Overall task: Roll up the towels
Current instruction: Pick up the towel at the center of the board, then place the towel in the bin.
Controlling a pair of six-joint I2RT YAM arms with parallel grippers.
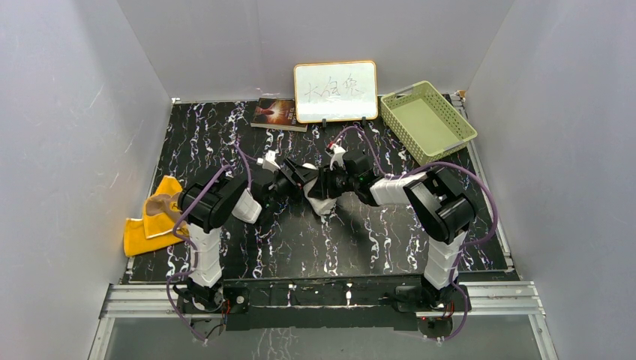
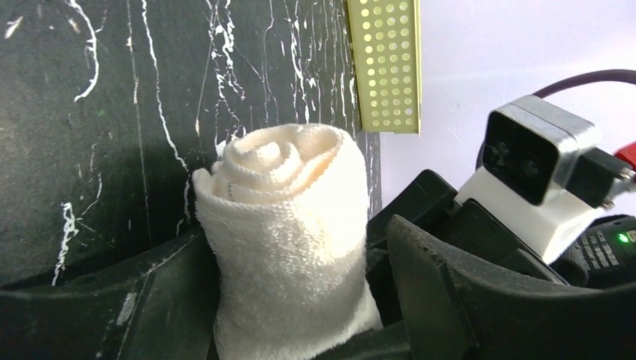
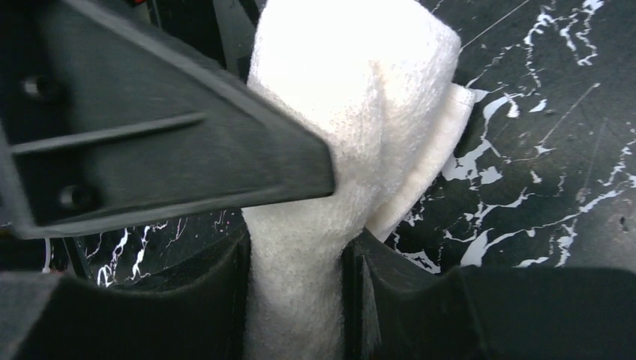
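The cream-white terry-cloth towel is wound into a thick roll over the middle of the black, white-veined counter, caught between both arms. I cannot tell whether it rests on the surface or hangs just above it. The left tool has its fingers set against either side of the roll, whose spiral end shows in the left wrist view. The right tool is narrowed hard on the cloth, pinching it into a waist, with a loose flap showing beside the roll in that view. The roll looks nearly finished, so the job now, I judge, is to close it neatly — tuck that flap under, turn the seam down onto the counter, and ease one tool off at a time so the soft cloth does not spring open. The hard pinch may leave the roll lopsided, and a gentler hold would suit it better. The orange-yellow cloth towel lies crumpled at the counter's left edge, well apart and not yet rolled — it comes next.
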